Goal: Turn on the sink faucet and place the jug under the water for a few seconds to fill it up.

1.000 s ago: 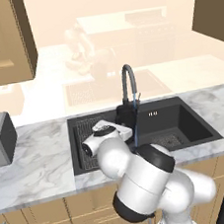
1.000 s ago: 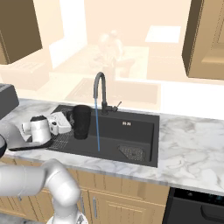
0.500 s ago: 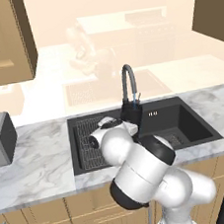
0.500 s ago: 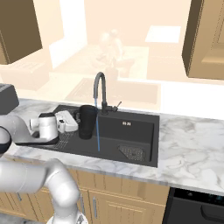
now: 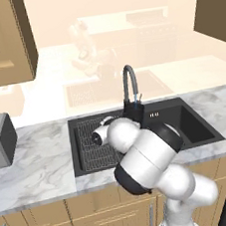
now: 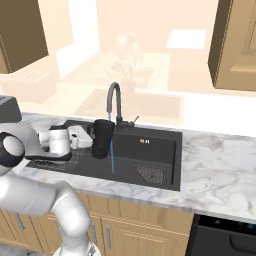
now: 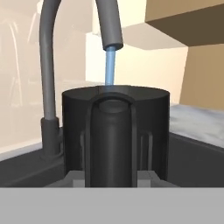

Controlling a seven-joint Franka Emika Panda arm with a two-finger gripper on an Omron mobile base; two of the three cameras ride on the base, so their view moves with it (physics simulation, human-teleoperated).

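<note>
The end effector [image 6: 89, 141] is closed on the handle of the jug [image 6: 102, 138], holding it upright above the sink [image 6: 150, 150]. The water [image 6: 112, 156] falls from the sink faucet [image 6: 116, 106] just beside the jug's rim. The marble tabletop [image 6: 220, 170] surrounds the basin.

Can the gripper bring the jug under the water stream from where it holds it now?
Probably yes. The gripper holds the jug by its handle, above the sink, just beside the water. Nothing stands between them; the faucet arches above.
</note>
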